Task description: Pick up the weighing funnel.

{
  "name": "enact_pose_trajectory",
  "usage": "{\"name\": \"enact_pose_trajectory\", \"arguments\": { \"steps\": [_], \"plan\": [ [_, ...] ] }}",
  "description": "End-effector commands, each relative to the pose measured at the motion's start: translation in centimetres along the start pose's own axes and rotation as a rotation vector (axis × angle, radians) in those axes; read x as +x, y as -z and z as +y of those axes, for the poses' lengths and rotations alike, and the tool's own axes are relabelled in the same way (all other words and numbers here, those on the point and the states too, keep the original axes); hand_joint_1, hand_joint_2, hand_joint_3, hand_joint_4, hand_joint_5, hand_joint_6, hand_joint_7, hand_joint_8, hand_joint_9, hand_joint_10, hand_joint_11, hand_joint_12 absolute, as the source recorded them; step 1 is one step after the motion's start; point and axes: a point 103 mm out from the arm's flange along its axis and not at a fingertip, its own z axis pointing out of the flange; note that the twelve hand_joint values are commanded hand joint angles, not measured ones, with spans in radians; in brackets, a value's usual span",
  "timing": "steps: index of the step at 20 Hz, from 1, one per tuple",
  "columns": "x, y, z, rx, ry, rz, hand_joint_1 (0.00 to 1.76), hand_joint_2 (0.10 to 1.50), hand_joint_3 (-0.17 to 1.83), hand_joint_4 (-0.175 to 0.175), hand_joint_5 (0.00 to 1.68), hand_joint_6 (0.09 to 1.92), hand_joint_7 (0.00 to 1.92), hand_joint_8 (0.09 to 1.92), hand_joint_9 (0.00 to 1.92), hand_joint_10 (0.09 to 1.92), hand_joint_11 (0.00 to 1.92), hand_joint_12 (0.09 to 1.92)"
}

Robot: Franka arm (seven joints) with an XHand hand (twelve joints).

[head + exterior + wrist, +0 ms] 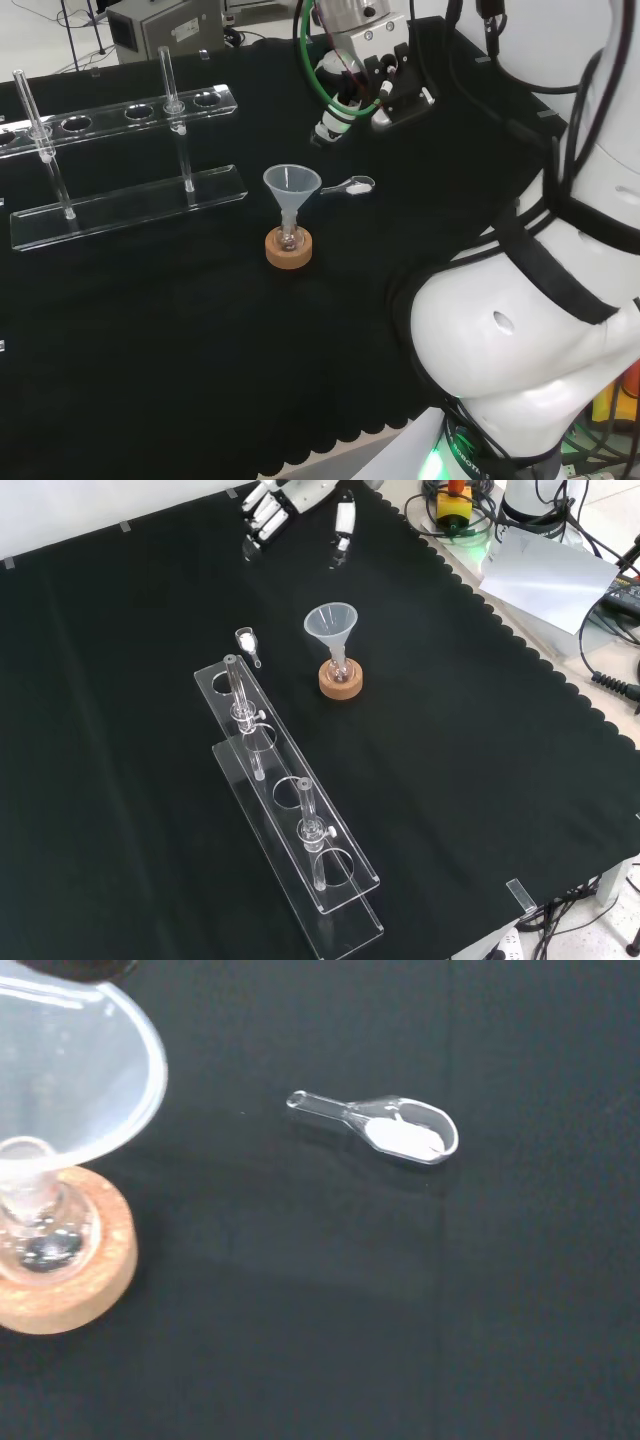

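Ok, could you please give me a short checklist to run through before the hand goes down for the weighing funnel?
1. Small clear weighing funnel lies free on the black cloth: ok.
2. It lies apart from the big clear cone-shaped funnel and its cork ring: ok.
3. Black and white hand holds nothing, fingers relaxed: ok.
4. White powder is in the scoop, so it should be lifted level: ok so far.
5. Clear plastic tube rack stands away from the approach: ok.
6. Hand lined up over the scoop: cannot tell.
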Motion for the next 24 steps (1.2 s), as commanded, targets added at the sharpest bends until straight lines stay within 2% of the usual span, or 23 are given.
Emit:
{"name": "enact_pose_trajectory", "arguments": {
  "steps": [1,11,19,24],
  "plan": [
    [-3.4,-1.4,2.7,0.037,-0.038,0.018,0.67,0.7,0.36,-0.098,0.32,0.09,0.22,0.72,0.46,0.69,0.19,1.4],
    [-6.5,-4.5,7.0,0.078,-0.028,0.073,0.69,0.69,0.4,-0.095,0.35,0.09,0.25,0.72,0.49,0.68,0.2,1.39],
    [-7.3,-8.0,10.5,0.112,0.007,0.118,0.73,0.67,0.45,-0.092,0.39,0.09,0.28,0.71,0.52,0.67,0.23,1.38],
    [-7.5,-9.8,11.6,0.11,0.01,0.144,0.75,0.67,0.47,-0.09,0.42,0.09,0.29,0.71,0.53,0.66,0.24,1.38]
  ]
}}
